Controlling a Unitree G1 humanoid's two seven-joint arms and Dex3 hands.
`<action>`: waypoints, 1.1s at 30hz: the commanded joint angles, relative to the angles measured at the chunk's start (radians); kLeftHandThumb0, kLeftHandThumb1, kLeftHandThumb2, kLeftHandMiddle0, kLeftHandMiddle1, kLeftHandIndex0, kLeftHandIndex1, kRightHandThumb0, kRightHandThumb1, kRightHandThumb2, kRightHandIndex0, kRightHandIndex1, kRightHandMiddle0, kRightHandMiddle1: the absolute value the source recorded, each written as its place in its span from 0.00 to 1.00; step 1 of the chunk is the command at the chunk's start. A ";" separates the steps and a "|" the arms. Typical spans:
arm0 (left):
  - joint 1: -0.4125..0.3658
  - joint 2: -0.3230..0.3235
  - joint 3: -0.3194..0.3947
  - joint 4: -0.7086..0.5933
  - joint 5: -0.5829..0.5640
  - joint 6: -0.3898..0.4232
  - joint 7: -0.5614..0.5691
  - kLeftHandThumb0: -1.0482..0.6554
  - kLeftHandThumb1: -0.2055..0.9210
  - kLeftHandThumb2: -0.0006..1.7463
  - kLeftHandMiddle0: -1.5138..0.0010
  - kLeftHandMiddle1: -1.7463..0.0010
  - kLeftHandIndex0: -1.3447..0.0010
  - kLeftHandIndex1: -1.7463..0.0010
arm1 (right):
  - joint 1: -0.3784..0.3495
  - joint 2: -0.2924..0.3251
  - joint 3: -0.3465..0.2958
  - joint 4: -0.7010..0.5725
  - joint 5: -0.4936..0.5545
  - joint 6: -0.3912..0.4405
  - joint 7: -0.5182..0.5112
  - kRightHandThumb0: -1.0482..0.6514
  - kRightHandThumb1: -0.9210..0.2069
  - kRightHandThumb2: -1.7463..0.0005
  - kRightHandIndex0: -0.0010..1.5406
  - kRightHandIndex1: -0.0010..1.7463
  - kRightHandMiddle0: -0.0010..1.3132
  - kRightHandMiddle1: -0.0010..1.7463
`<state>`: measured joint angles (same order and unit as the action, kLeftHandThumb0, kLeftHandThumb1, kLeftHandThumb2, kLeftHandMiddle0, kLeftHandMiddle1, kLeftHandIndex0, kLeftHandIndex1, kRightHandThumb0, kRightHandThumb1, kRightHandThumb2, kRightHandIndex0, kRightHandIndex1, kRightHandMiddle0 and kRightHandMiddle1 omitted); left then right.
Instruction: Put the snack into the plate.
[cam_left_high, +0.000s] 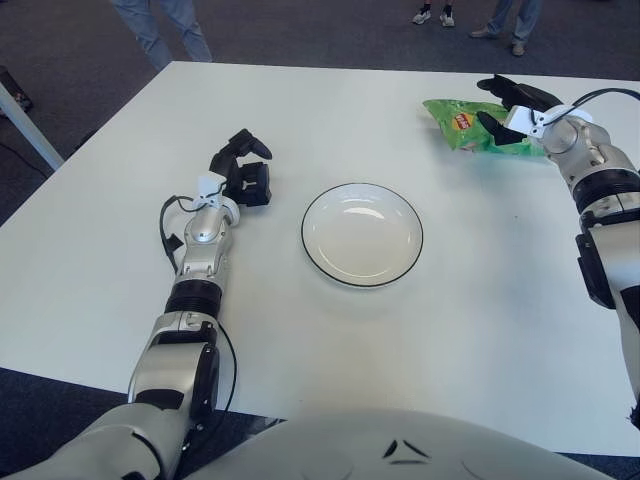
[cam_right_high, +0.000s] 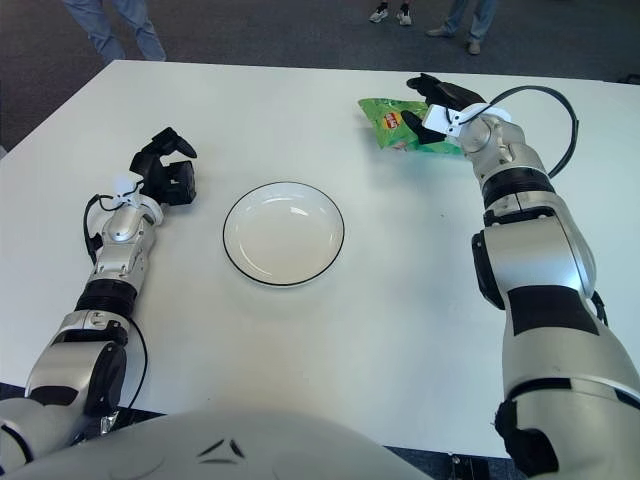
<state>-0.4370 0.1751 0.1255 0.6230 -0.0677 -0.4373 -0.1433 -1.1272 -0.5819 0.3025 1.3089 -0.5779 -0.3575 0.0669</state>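
The right hand (cam_left_high: 508, 108) reaches out to the far right part of the table, forearm stretched forward and slightly inward; its dark fingers (cam_left_high: 492, 127) are spread over the near-right end of the snack bag (cam_left_high: 458, 122), one above it and one over its top, short of its near edge, though whether they actually pinch the bag cannot be told; a cable loops off the wrist to the right.

The left hand (cam_right_high: 168, 168) shows on the left side of the table, to the left of the plate (cam_right_high: 283, 233) and apart from it; its forearm runs straight ahead from the robot's body, and its fingers are curled in loosely with nothing between them.

The plate, white with a thin dark rim, sits near the middle of the white table (cam_left_high: 300, 110), between the two hands; nothing lies in it; bare tabletop separates it from the bag.

The snack is a green crinkled bag with a red and yellow logo, lying flat; its long axis runs roughly left to right, tilted a little, the left end farther from the robot.

Legs and shoes of people (cam_left_high: 160, 28) stand beyond the far edge.
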 joint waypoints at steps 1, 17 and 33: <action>0.091 -0.009 -0.017 0.022 0.019 0.014 -0.003 0.33 0.46 0.76 0.16 0.00 0.54 0.00 | 0.015 0.032 -0.012 0.027 0.022 0.035 0.013 0.12 0.00 0.33 0.02 0.06 0.00 0.21; 0.144 -0.010 -0.034 -0.065 0.058 0.010 0.034 0.33 0.45 0.76 0.16 0.00 0.54 0.00 | 0.064 0.031 -0.002 0.047 0.019 0.074 0.055 0.11 0.00 0.36 0.00 0.04 0.00 0.16; 0.182 -0.012 -0.045 -0.140 0.081 0.056 0.053 0.33 0.44 0.77 0.16 0.00 0.53 0.00 | 0.092 0.014 0.024 0.035 0.010 0.098 0.105 0.12 0.00 0.36 0.01 0.03 0.00 0.14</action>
<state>-0.3456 0.1861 0.0874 0.4570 0.0096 -0.3994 -0.1054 -1.0791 -0.5594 0.3139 1.3336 -0.5631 -0.2679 0.1456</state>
